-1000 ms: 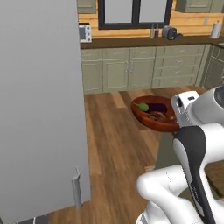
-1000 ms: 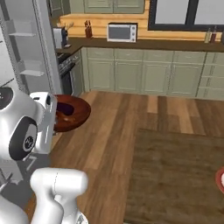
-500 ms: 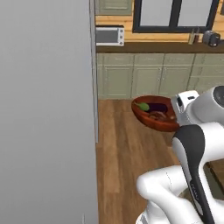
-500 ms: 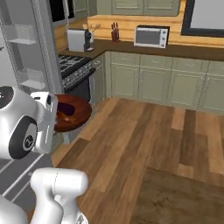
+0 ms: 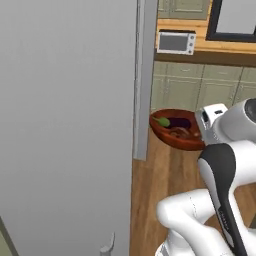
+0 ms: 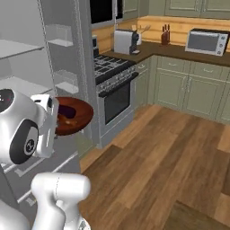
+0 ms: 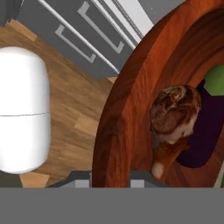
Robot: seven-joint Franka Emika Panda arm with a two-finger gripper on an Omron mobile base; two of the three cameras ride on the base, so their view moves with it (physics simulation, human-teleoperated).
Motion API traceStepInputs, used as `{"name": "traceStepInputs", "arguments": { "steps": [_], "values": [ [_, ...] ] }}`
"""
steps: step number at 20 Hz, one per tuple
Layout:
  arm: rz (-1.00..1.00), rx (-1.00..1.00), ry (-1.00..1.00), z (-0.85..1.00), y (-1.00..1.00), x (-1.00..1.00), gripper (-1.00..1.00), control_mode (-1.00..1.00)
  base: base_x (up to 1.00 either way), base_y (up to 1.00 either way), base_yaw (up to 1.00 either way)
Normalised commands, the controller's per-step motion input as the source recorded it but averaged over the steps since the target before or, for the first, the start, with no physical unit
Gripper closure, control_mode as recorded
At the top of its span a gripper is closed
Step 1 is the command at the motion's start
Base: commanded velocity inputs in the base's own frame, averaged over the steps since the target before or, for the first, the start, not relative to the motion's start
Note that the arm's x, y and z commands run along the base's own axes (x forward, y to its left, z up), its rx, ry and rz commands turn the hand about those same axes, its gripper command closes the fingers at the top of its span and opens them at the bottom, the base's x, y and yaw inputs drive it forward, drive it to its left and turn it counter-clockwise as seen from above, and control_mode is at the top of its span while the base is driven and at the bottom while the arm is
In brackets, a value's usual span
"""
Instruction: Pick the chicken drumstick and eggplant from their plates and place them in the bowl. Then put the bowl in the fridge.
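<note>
Wooden bowl [image 5: 176, 131], loaded with drumstick [image 7: 174, 113] and eggplant [image 7: 202, 131], is clamped at its rim by the gripper [image 7: 111, 183]; the fridge [image 6: 31, 85] stage is in hand, and the next move calls for reaching onto a shelf.

The bowl [image 7: 127, 109] is reddish-brown wood with visible grain and a glossy inside. The chicken drumstick [image 7: 174, 114] looks rough and mottled brown; the eggplant [image 5: 179, 122] is smooth dark purple (green cap). The fridge [image 5: 65, 125] door is flat matt grey. The floor [image 6: 170, 166] is planked wood.
</note>
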Motion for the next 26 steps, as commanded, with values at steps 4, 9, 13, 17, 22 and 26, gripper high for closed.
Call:
{"name": "traceStepInputs", "arguments": {
  "steps": [4, 9, 13, 17, 22, 26],
  "values": [
    [0.00, 0.00, 0.00, 0.00, 0.00, 0.00, 1.00, 1.00, 0.81, 0.00, 0.08],
    [0.00, 0.00, 0.00, 0.00, 0.00, 0.00, 1.00, 1.00, 0.86, -0.03, 0.18],
    [0.00, 0.00, 0.00, 0.00, 0.00, 0.00, 1.00, 1.00, -0.01, -0.08, 0.36],
    [0.00, 0.00, 0.00, 0.00, 0.00, 0.00, 1.00, 1.00, -0.11, 0.00, 0.41],
    [0.00, 0.00, 0.00, 0.00, 0.00, 0.00, 1.00, 1.00, 0.00, 0.00, 0.53],
    [0.00, 0.00, 0.00, 0.00, 0.00, 0.00, 1.00, 1.00, 0.22, -0.01, 0.57]
  ]
}}
